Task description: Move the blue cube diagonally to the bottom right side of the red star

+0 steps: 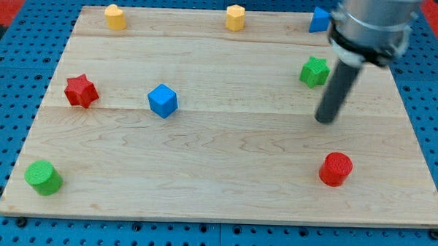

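The blue cube (162, 100) lies on the wooden board, left of the middle. The red star (80, 90) lies to its left, near the board's left edge, at about the same height. My tip (324, 119) is far to the right of the blue cube, just below the green star (314, 71) and above the red cylinder (336, 169). The tip touches no block.
A yellow block (115, 17) and a second yellow block (235, 17) lie along the board's top edge. A blue block (320, 20) at the top right is partly hidden by the arm. A green cylinder (42, 177) lies at the bottom left corner.
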Available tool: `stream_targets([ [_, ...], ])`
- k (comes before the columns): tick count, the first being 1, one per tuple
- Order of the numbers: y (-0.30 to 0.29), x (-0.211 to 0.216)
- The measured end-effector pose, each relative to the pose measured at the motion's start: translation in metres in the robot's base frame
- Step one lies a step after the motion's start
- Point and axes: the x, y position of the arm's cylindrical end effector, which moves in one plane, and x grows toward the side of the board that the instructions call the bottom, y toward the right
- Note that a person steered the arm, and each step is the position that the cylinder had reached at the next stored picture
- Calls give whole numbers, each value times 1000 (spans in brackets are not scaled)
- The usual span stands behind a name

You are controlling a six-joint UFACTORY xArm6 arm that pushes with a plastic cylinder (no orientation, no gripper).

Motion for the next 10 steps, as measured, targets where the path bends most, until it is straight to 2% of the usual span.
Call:
stream_targets([
  [1,-76,-46],
  [2,-165,-59],
  [3,-203,-33],
  [4,-203,9],
  [5,-238,-22],
  [6,-275,-33],
  [7,-257,31],
  [8,-203,87],
  [9,-201,45],
  [10,-154,21],
])
